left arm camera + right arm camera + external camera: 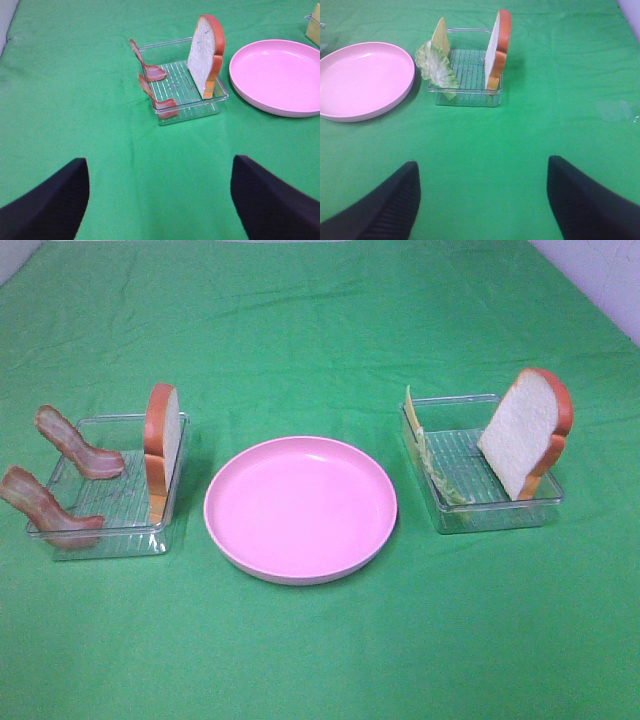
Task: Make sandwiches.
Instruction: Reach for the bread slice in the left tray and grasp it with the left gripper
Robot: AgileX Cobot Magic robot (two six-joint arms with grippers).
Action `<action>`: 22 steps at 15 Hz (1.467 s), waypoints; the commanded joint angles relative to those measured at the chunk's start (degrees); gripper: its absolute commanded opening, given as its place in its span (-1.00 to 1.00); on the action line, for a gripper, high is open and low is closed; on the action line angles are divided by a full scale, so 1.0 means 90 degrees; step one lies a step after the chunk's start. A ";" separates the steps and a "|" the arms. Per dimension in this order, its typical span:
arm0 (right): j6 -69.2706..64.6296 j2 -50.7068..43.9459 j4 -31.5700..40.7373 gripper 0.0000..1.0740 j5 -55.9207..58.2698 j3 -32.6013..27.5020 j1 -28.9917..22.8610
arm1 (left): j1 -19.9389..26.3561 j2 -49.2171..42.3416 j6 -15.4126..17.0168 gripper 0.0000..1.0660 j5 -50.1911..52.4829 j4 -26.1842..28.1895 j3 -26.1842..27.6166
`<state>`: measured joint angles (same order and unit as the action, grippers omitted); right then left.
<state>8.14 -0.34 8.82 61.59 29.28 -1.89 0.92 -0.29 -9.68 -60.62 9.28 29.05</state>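
Observation:
No stacked sandwich shows; the parts stand apart. The left clear tray (110, 540) holds two bacon strips (75, 443) and an upright bread slice (163, 435). The right clear tray (500, 515) holds a cheese slice (410, 412), lettuce (440, 480) and a leaning bread slice (525, 430). My left gripper (160, 200) is open and empty, well short of its tray (187, 112) and bread (204, 52). My right gripper (482, 200) is open and empty, short of its tray (467, 97), lettuce (437, 67) and bread (496, 50). Neither gripper shows in the high view.
A round pink plate (300, 505) lies between the trays with nothing on it; it also shows in the left wrist view (277, 75) and the right wrist view (362, 77). Green cloth (320, 660) covers the table.

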 commanded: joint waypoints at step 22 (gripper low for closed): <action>0.0051 -0.0089 0.0013 0.28 -0.0070 -0.0025 -0.0019 | -0.0051 0.8862 0.0395 0.41 -0.0223 0.1152 0.4418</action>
<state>8.14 -0.34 8.82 61.59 29.28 -1.89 -0.40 82.22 -6.59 -61.94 18.56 70.70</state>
